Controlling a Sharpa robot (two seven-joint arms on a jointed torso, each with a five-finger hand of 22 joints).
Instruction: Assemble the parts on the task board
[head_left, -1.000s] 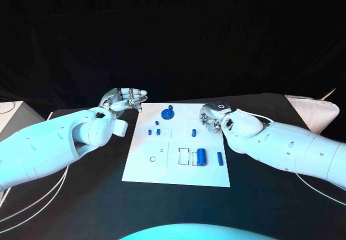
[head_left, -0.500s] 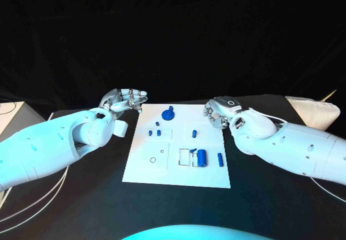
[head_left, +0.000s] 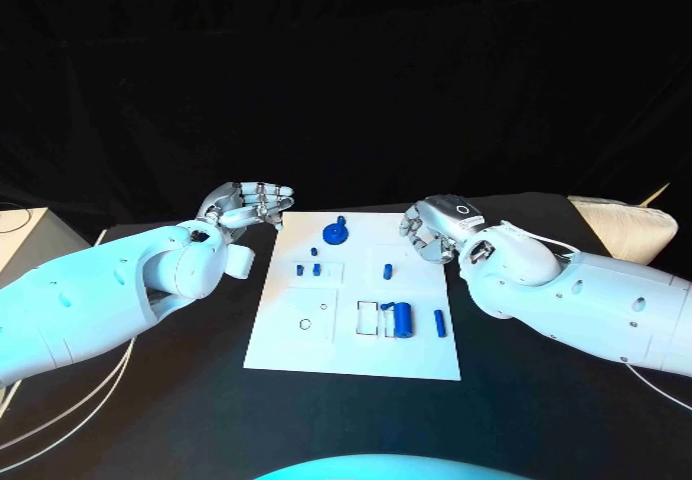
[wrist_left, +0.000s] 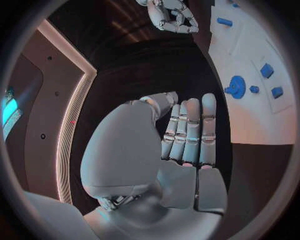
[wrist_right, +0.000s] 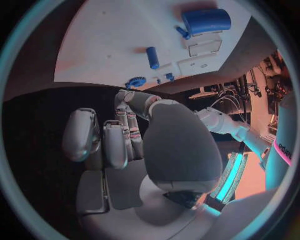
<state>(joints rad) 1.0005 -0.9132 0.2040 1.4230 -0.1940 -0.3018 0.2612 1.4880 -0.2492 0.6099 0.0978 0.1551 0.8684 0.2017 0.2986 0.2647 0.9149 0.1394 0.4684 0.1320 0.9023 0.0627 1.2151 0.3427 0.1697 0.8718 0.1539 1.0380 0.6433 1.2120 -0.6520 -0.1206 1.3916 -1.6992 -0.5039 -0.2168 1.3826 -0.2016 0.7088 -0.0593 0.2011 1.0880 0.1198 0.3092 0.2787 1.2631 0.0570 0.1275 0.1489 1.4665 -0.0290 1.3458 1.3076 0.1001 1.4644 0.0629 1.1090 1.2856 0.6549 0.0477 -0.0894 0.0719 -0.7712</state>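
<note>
We hold nothing yet — left hand (head_left: 248, 206) hovers with fingers loosely apart, right hand with fingers curled shut, flanking the task board (head_left: 281, 340); the parts (head_left: 404, 316) lie there. Next, we judge, reach for one.

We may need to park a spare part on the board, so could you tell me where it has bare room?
The task board is bare along its near edge, below the small ring and the large blue cylinder. The far right corner beside the right hand is also bare. It is crowded around the cylinder and its slots, and near the blue gear.
</note>
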